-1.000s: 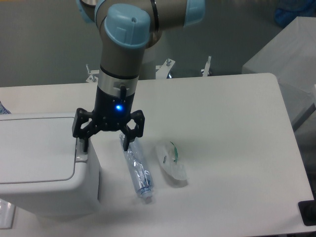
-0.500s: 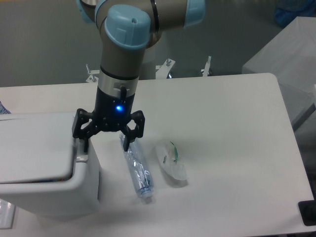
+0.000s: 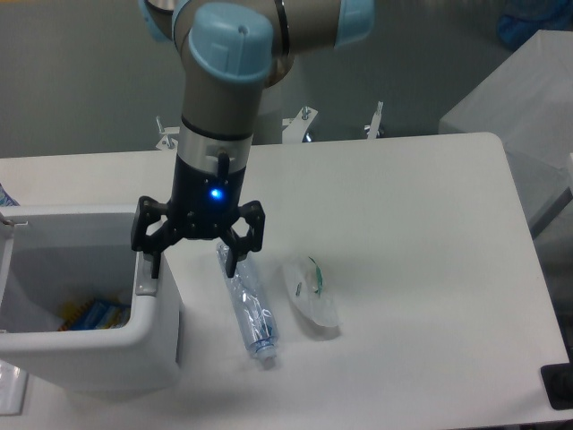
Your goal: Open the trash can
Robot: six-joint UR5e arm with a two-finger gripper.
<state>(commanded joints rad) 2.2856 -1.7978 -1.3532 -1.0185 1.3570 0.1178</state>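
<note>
The white boxy trash can (image 3: 107, 363) stands at the table's front left. It stands open: its inside shows, with a blue and yellow item (image 3: 93, 313) at the bottom. Only a sliver of the lid (image 3: 7, 218) shows at the left edge. My gripper (image 3: 191, 266) is open and points down at the can's right rim. Its left fingertip (image 3: 149, 265) rests on the grey button strip (image 3: 145, 285). Its right fingertip (image 3: 232, 262) is beside the can, at the top end of a clear plastic bottle (image 3: 252, 310).
The clear bottle lies on the table right of the can. A crushed clear plastic bottle (image 3: 311, 296) lies to its right. A white box (image 3: 524, 98) stands beyond the table's right edge. A black object (image 3: 557, 387) sits at the front right corner.
The trash can lid was shut one second ago, had begun to lift half a second ago, and has now swung open to the left. The gripper has stayed in place.
</note>
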